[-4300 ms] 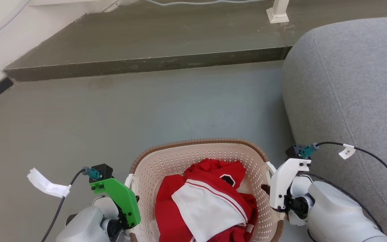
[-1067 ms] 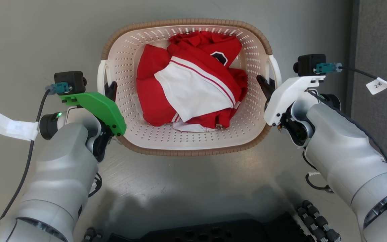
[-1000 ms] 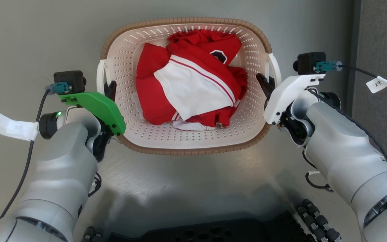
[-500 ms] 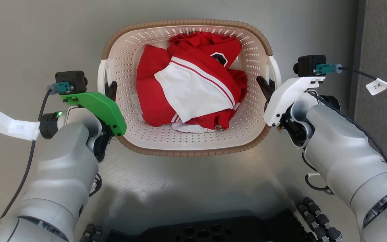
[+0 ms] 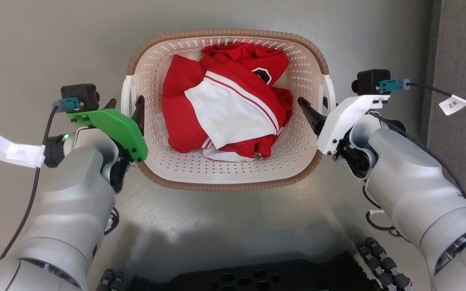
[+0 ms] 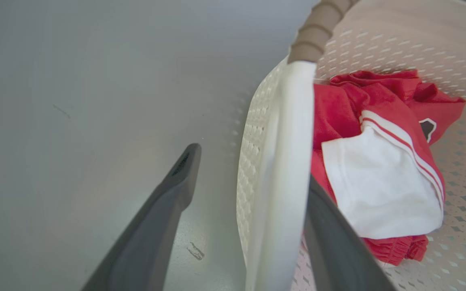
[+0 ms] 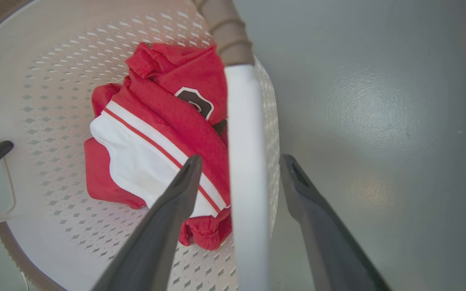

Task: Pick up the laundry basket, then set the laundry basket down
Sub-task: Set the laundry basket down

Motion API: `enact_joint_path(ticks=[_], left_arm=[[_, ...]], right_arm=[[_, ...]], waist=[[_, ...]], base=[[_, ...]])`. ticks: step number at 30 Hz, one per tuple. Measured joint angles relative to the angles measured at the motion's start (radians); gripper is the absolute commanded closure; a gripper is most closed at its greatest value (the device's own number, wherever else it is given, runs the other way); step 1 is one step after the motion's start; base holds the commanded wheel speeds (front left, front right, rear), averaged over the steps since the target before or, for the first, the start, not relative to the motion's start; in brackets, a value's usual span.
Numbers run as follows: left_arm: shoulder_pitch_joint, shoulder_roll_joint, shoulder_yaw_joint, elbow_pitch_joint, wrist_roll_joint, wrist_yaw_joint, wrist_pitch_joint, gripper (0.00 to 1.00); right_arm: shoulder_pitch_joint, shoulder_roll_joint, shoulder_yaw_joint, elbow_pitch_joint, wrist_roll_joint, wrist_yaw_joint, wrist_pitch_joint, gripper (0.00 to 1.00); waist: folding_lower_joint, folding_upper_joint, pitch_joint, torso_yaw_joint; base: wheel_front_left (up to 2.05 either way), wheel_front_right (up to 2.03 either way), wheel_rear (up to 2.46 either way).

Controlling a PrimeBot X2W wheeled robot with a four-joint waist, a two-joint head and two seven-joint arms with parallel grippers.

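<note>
Item 1. Rounded-rectangular cream perforated plastic laundry basket with brown woven-look rim: upright on the grey floor, centred between the two arms. Whether its base bears fully on the floor cannot be judged from above.

Item 2. Crumpled red-and-white garment: inside the basket, heaped toward the middle.

Item 3. Left end effector: spread wide, astride the basket's left white side handle. The inner finger lies inside the basket, right against the handle; the outer finger stands clear over the floor. Nothing is clamped.

Item 4. Right end effector: parted, astride the right white side handle, with a gap on each side. One finger sits between the garment and the basket's right wall, the other outside the wall.

Item 5. Left silver forearm: reaches up from the lower left, angled inward, carrying a green wrist bracket.

Item 6. Right silver forearm: mirrors it from the lower right, with a white wrist bracket.
</note>
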Motion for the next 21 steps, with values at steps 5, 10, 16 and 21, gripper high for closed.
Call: enact_joint_path(ticks=[5, 10, 16, 21], left_arm=[[-0.003, 0.0, 0.0, 0.003, 0.0, 0.0, 0.0, 0.0], [-0.002, 0.0, -0.002, 0.007, 0.0, 0.0, 0.0, 0.0], [0.016, 0.0, -0.001, 0.016, -0.005, 0.0, -0.005, 0.0], [0.053, 0.0, 0.006, 0.02, -0.017, 0.0, -0.008, 0.0]], right_arm=[[-0.004, 0.001, 0.006, 0.008, 0.002, 0.0, 0.0, 0.0], [-0.003, 0.002, 0.008, 0.016, 0.014, 0.0, -0.002, 0.0], [0.005, 0.006, 0.007, 0.027, 0.037, 0.0, -0.006, 0.0], [0.025, 0.007, -0.003, 0.033, 0.061, 0.0, -0.024, 0.0]], waist=[[0.0, 0.0, -0.009, 0.0], [0.0, 0.0, -0.03, -0.002], [0.0, 0.0, -0.073, -0.006], [0.0, 0.0, -0.126, -0.012]], base=[[0.0, 0.0, 0.0], [0.0, 0.0, 0.0], [0.0, 0.0, 0.0], [0.0, 0.0, 0.0]])
